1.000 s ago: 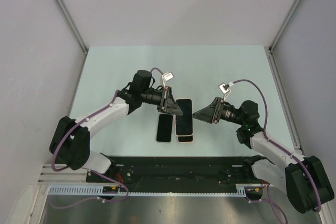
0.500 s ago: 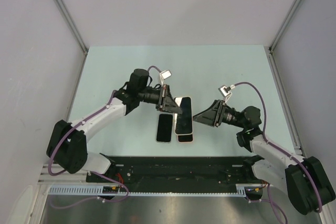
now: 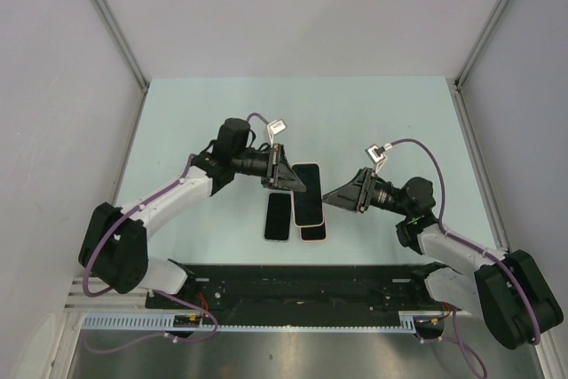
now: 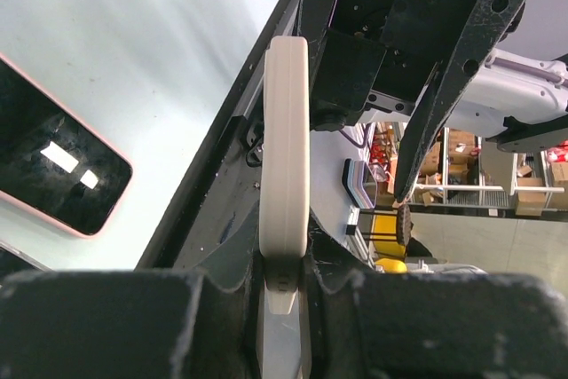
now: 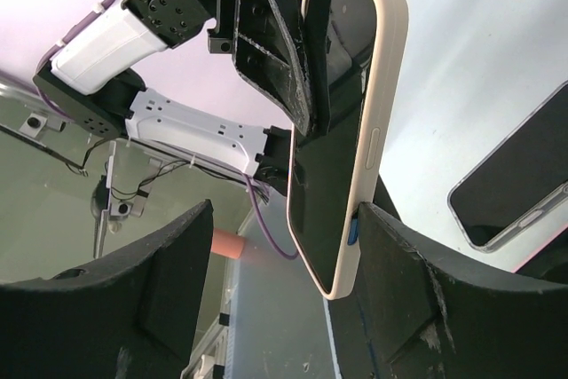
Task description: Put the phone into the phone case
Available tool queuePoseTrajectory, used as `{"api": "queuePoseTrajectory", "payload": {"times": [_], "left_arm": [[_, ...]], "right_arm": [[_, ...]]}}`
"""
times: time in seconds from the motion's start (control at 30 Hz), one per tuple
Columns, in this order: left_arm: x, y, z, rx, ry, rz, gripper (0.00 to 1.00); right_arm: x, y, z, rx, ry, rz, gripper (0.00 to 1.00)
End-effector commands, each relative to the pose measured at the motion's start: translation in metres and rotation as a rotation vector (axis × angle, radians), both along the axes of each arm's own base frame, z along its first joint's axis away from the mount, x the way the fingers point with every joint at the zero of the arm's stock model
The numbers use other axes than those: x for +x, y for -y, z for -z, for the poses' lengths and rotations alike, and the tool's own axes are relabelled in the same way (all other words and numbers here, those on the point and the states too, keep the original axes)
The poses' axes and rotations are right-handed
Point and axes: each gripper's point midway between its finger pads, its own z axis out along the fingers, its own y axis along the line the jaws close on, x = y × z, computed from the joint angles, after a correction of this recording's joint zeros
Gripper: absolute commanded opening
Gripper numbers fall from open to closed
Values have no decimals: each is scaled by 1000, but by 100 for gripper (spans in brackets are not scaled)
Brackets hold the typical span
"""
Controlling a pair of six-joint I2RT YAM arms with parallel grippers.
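Note:
The phone, its dark screen set in a cream phone case (image 3: 308, 194), is held roughly flat above the table, screen up. My left gripper (image 3: 288, 179) is shut on its left long side. In the left wrist view the case (image 4: 285, 148) is edge-on, pinched between the jaws of that gripper (image 4: 284, 268). My right gripper (image 3: 328, 195) is open just right of the phone. In the right wrist view the phone's (image 5: 342, 130) lower end sits between the spread fingers of the right gripper (image 5: 284, 272). The right-hand finger (image 5: 417, 308) is against the case's side.
A second dark-screened phone (image 3: 278, 217) lies flat on the table left of the held one. A pink-edged phone (image 3: 312, 233) lies partly under the held one and shows in the left wrist view (image 4: 53, 161). The arm bases' black rail (image 3: 293, 286) runs along the near edge.
My right gripper has barely moved. The left arm has shifted a little, still holding the phone.

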Motion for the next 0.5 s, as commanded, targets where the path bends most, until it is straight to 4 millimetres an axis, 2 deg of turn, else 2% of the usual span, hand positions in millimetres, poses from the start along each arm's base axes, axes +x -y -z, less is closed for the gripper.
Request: {"api": "queuePoseTrajectory", "payload": {"times": [0.0, 0.1, 0.23, 0.3, 0.33, 0.47], "left_arm": [[-11, 5, -27, -82, 54, 65, 0], [-10, 4, -25, -76, 55, 58, 0], [-5, 3, -17, -26, 62, 38, 0], [-4, 1, -5, 22, 54, 38, 0], [-6, 1, -3, 19, 45, 46, 0], [-14, 4, -15, -48, 49, 85, 0]], "right_arm": [[11, -3, -20, 25, 88, 46, 71], [28, 7, -16, 3, 59, 126, 72], [48, 25, 6, -76, -20, 238, 73], [42, 23, 9, -89, -5, 195, 73], [38, 20, 3, -72, 24, 172, 74], [28, 12, -4, -37, 35, 93, 75]]}}
